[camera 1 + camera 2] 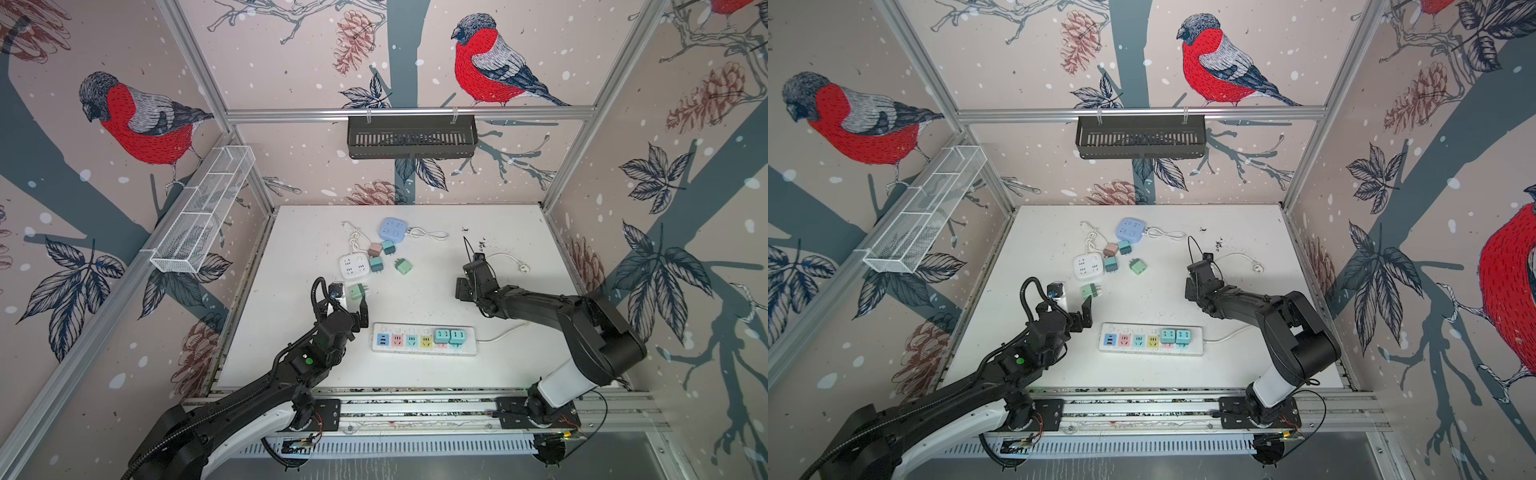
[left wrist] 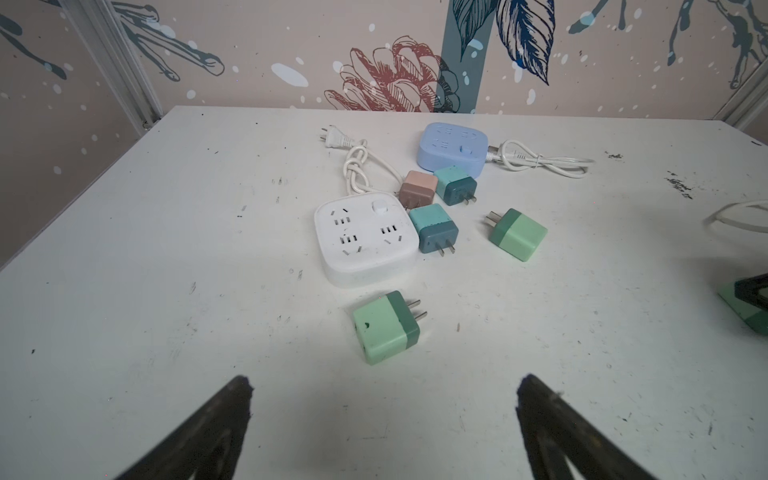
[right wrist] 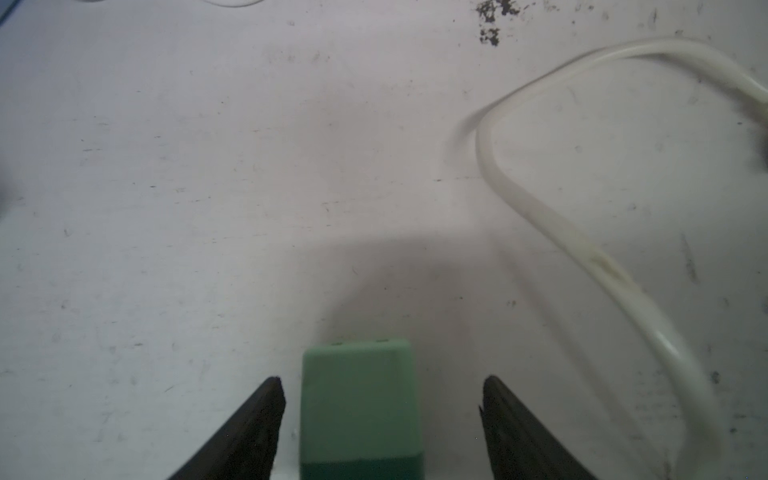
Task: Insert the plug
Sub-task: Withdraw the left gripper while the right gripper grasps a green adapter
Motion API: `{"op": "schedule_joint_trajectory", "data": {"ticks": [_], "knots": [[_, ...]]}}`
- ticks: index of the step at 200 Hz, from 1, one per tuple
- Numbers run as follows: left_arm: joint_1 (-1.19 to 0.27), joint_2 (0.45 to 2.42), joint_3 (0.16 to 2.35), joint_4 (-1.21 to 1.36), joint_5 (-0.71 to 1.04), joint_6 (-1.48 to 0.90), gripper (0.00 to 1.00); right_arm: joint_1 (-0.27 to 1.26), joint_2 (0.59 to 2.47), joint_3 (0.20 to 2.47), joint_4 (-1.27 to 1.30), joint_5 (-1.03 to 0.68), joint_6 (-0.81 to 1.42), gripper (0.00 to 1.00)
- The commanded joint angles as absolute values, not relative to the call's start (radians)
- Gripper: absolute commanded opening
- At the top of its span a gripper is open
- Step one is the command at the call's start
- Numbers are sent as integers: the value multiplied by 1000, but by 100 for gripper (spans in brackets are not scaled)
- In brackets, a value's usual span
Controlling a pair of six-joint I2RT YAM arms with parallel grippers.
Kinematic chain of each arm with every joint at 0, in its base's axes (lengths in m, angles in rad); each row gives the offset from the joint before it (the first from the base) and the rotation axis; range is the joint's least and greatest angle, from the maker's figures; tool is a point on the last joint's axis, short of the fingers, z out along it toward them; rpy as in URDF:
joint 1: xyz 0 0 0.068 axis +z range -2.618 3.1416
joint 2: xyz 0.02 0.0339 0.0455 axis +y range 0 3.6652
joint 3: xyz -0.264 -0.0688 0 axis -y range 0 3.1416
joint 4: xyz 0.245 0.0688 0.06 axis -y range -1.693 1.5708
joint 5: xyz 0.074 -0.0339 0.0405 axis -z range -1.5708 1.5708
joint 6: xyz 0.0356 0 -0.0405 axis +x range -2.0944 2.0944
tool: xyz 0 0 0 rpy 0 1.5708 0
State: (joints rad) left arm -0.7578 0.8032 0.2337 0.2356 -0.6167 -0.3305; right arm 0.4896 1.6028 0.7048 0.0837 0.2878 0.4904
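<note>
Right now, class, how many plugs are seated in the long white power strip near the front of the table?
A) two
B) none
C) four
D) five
A: in a top view, two teal plugs sit side by side at one end of the power strip, while its other sockets stand bare.

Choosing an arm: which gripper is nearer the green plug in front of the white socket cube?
Left. The left gripper hovers right beside the green plug; the right gripper is far across the table.
</note>
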Motion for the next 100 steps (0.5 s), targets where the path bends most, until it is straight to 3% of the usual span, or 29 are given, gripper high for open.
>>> {"op": "schedule_joint_trajectory", "data": {"ticks": [1,32,100], "knots": [[-758,811,243,234,-663,-370,99,488,1613,710,96,251,482,72],[-758,834,252,235,-661,-368,99,492,1635,710,103,236,479,60],[-758,855,265,227,-660,-372,99,500,1651,710,92,245,492,60]]}}
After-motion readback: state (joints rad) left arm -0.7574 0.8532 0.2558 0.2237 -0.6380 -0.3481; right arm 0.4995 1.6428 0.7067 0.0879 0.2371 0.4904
